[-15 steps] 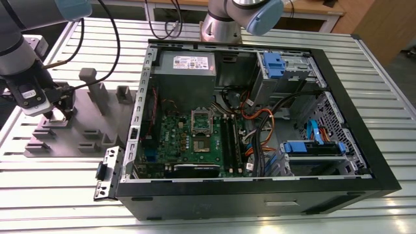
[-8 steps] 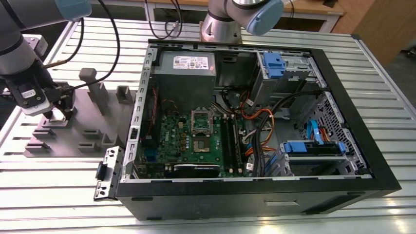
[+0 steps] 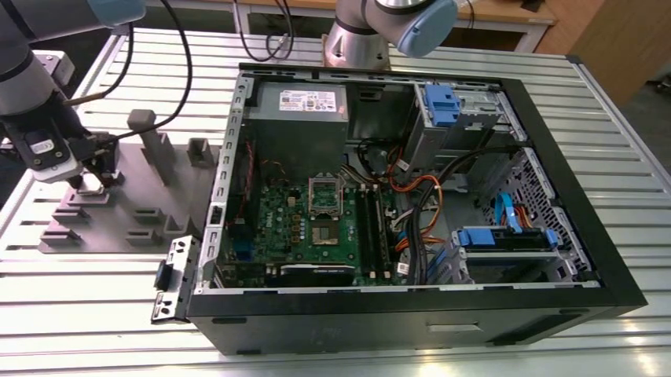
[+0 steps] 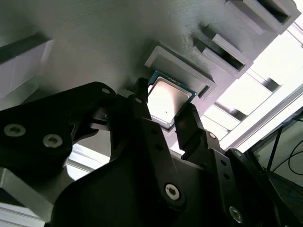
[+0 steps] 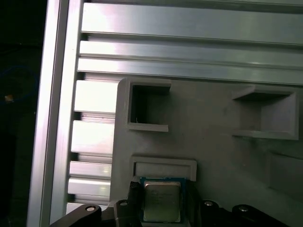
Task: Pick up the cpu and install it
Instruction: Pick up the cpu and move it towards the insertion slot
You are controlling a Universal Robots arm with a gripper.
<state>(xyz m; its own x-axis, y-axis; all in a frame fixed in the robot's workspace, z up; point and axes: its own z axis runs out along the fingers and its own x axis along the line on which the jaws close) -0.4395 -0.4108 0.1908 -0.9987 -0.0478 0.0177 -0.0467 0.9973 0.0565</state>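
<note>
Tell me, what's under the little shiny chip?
The grey holder plate lies under the cpu, with a raised ledge beside it. The chip covers the spot right beneath, so whether it rests there or is lifted cannot be seen.

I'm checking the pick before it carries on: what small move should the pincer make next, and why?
Probably a short straight lift. The pincer appears closed on the cpu, which sits low beside the grey fixture's raised lip, so sideways travel could catch it.
</note>
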